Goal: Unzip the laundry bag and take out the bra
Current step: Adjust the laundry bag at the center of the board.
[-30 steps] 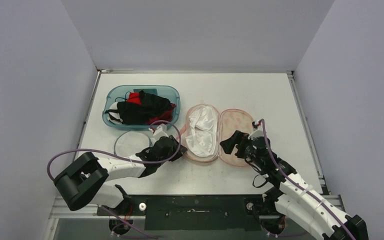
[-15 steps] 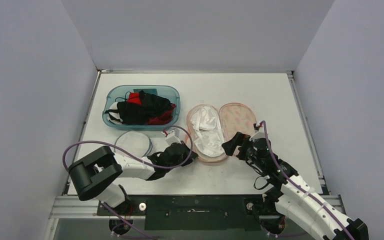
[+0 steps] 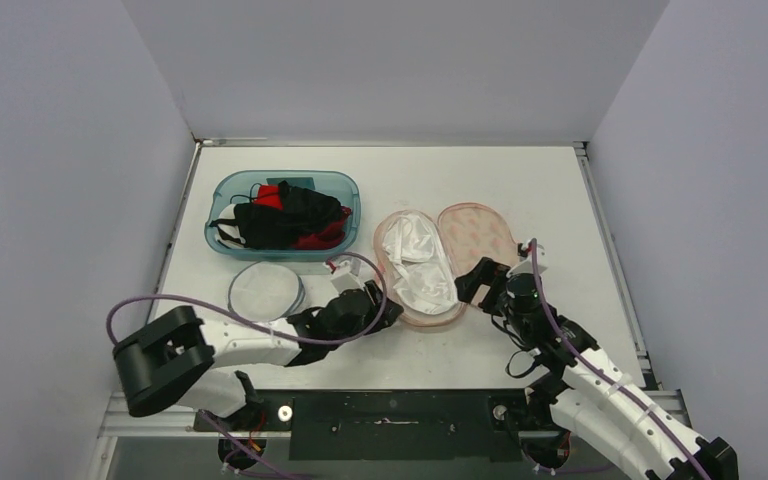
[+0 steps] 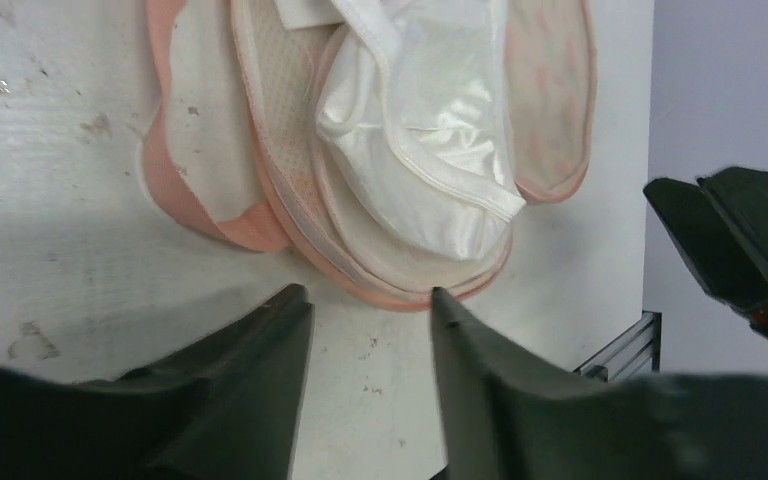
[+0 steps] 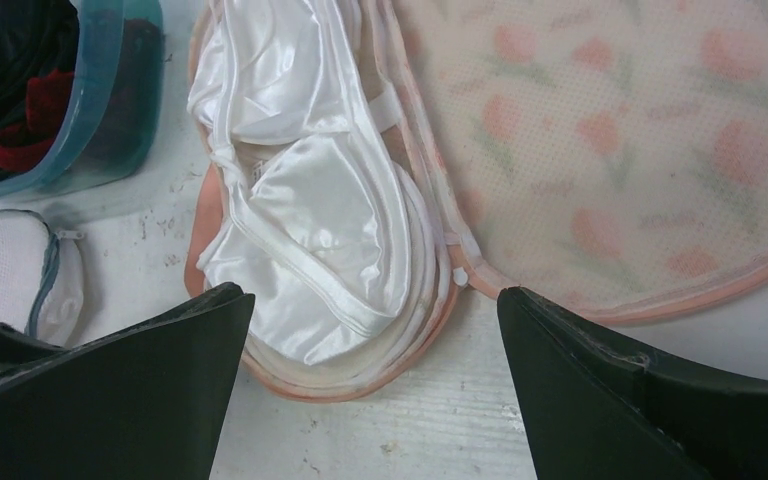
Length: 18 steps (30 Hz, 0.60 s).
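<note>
Right wrist: bra (image 5: 310, 200) in laundry bag (image 5: 640, 150)

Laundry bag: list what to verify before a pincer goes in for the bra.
1. Laundry bag unzipped and lying open: ok.
2. Bra exposed in the open left half, nothing lying over it: ok.
3. Left pincer open and empty, at the bag's near edge: ok.
4. Right pincer open and empty, over the bag's near end: ok.
5. Bra straps free of the zip and the mesh: cannot tell, since the folds hide them.
6. Teal bin of dark clothes apart from the bag, out of the way of the reach: ok.
</note>
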Motion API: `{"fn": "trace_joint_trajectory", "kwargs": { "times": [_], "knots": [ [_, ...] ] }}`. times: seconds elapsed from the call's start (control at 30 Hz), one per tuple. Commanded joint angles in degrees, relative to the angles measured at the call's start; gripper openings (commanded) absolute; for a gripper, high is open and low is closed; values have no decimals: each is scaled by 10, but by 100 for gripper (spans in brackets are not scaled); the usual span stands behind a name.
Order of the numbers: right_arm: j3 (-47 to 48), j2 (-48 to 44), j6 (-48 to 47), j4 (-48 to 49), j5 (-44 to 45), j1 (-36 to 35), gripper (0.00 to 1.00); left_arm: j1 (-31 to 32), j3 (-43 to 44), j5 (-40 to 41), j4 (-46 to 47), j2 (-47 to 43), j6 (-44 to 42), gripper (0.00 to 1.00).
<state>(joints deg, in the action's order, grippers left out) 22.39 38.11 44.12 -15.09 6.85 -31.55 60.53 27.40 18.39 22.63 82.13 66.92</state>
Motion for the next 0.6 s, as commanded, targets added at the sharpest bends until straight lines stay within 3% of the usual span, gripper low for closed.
{"fn": "trace_joint_trajectory", "kwargs": {
  "times": [0.0,0.07,0.13,0.27,0.33,0.4,0.47,0.57],
  "knots": [
    [52,10,-34,31,16,6,100,23,-3,64,-121,-126,-37,55],
    [76,45,-64,32,-19,11,100,38,-4,82,-179,-183,-50,66],
    [84,77,-77,54,-51,15,100,42,-10,82,-207,-233,-68,71],
    [57,108,-66,138,-102,33,99,7,-12,43,-156,-282,-134,73],
    [49,126,-58,167,-96,40,97,-54,6,-40,-112,-255,-149,60],
    [38,137,-53,192,-77,41,94,-111,32,-143,-61,-206,-147,36],
    [17,133,-47,227,-82,47,92,-134,64,-209,-22,-153,-147,22],
    [11,146,-46,257,-138,72,91,-136,112,-262,26,-84,-148,13]
  ]
}}
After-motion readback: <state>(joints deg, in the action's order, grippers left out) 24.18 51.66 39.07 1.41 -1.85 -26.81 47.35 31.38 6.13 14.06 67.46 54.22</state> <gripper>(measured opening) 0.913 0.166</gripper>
